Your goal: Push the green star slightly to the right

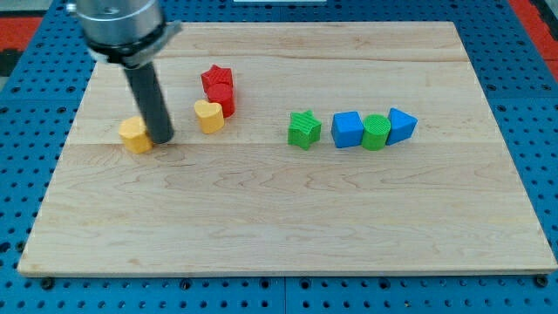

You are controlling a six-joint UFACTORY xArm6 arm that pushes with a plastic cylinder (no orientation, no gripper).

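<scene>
Standing in for a hand, the arm's straight dark rod has no parts to open or close and holds nothing; my tip (163,139) rests on the bench (288,218) in the upper left of the frame, just beside the right edge of a yellow block (134,135) whose shape cannot be made out, though whether the two touch is unclear. Largest in the scene is the pale wooden bench itself, lying on a blue pegboard (532,122) that frames it on every side. Next comes the rod with its grey metal mount at the top left. Right of centre, four blocks form a loose row: the green star (303,129) sits at the row's left end, slightly apart from a blue cube (347,130), which touches a green cylinder (376,132), with a blue triangular block (401,125) closing the row on the right. Left of centre, a red star (215,77) and a red block (221,97) crowd together above a yellow heart (209,115), well apart from the green star.
</scene>
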